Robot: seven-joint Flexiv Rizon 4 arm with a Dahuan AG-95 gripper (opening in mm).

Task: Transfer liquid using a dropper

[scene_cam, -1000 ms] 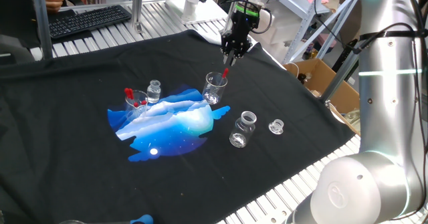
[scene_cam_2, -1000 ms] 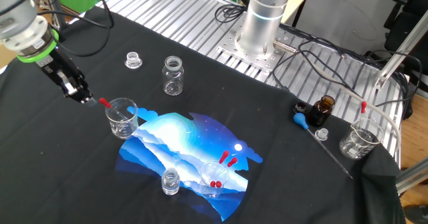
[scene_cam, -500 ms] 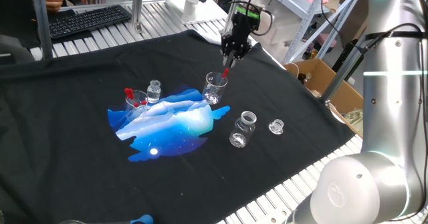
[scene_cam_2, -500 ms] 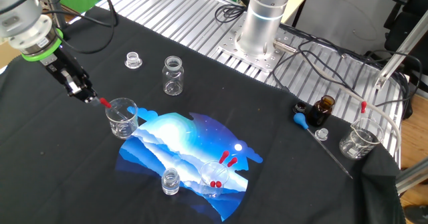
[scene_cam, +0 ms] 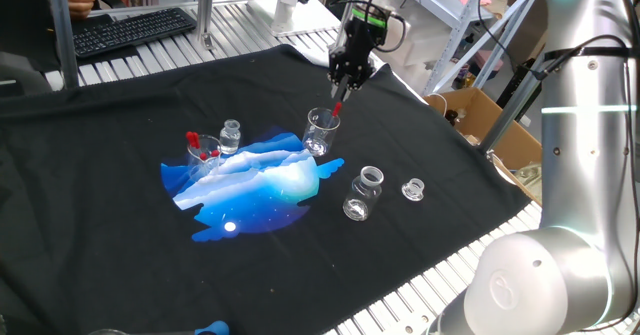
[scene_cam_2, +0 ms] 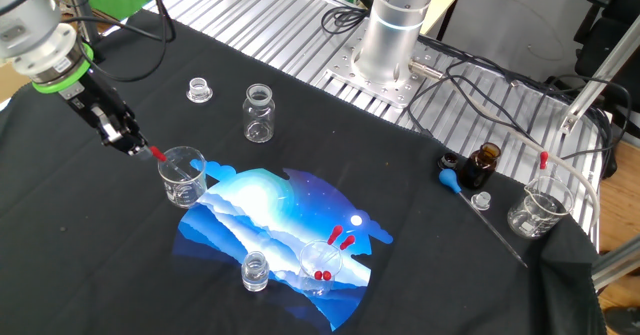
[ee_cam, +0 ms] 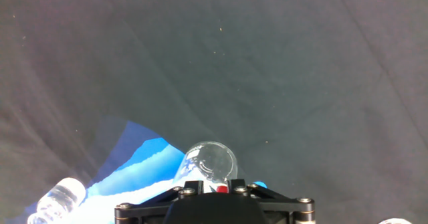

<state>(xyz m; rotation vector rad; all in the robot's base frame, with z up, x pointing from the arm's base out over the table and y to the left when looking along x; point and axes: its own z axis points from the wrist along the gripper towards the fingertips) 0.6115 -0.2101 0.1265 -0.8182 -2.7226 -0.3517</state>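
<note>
My gripper (scene_cam: pixel 344 79) is shut on the red bulb of the dropper (scene_cam: pixel 338 106) and holds it just above the rim of a clear glass beaker (scene_cam: pixel 321 132) at the edge of the blue print. In the other fixed view the gripper (scene_cam_2: pixel 130 143) holds the dropper (scene_cam_2: pixel 157 154) tilted, with its thin tube reaching down into the beaker (scene_cam_2: pixel 183 176). The hand view shows the red bulb (ee_cam: pixel 221 188) between the jaws, over the beaker's mouth (ee_cam: pixel 210 162). I cannot see any liquid in the tube.
A second beaker (scene_cam_2: pixel 322 263) holding red-bulbed droppers and a small vial (scene_cam_2: pixel 255 271) stand on the blue print. An open jar (scene_cam_2: pixel 258 112) and its cap (scene_cam_2: pixel 200 90) stand nearby. A brown bottle (scene_cam_2: pixel 483 163), a blue bulb (scene_cam_2: pixel 452 180) and another beaker (scene_cam_2: pixel 537 210) are at the far side.
The gripper with the dropper has barely shifted, perhaps a touch upward. Nothing else has moved.
</note>
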